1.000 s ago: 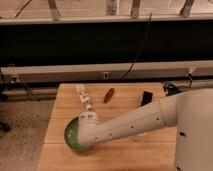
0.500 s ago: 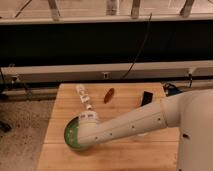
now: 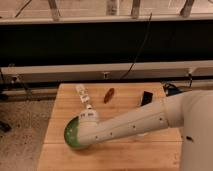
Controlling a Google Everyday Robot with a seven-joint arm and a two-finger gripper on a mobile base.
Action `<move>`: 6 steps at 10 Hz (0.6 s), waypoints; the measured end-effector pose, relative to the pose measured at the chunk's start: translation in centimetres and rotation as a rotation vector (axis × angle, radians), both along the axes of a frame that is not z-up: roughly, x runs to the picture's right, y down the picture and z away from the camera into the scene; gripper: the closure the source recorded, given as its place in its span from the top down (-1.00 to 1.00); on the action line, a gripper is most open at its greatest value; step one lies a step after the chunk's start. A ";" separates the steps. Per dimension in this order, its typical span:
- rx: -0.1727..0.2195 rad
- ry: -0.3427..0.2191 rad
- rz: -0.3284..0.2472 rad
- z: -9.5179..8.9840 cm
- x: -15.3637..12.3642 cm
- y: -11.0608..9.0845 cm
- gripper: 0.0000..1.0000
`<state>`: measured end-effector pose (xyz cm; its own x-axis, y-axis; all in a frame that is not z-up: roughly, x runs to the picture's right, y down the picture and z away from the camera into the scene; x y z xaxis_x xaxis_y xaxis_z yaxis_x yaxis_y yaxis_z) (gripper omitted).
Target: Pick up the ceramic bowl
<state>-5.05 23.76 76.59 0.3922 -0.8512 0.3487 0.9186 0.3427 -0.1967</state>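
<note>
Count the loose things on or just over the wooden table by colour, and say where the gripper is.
Green: 1, ceramic bowl
White: 1, oblong item
Reddish-brown: 1, small oblong item
Black: 1, small flat item
Total: 4
Gripper: holding the bowl, jaws shut

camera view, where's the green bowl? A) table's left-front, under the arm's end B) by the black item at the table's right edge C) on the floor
A: the ceramic bowl is held just off the table toward the picture's left and near edge, by the shut gripper at the arm's tip.
</note>
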 end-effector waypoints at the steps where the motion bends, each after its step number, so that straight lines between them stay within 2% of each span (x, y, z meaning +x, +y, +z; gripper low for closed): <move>1: 0.002 -0.001 -0.001 0.0 0.0 0.0 -0.99; 6: 0.009 -0.007 -0.002 -0.4 0.0 -0.6 -0.99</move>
<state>-5.06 23.16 76.18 0.3878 -0.8551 0.3441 0.9207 0.3422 -0.1874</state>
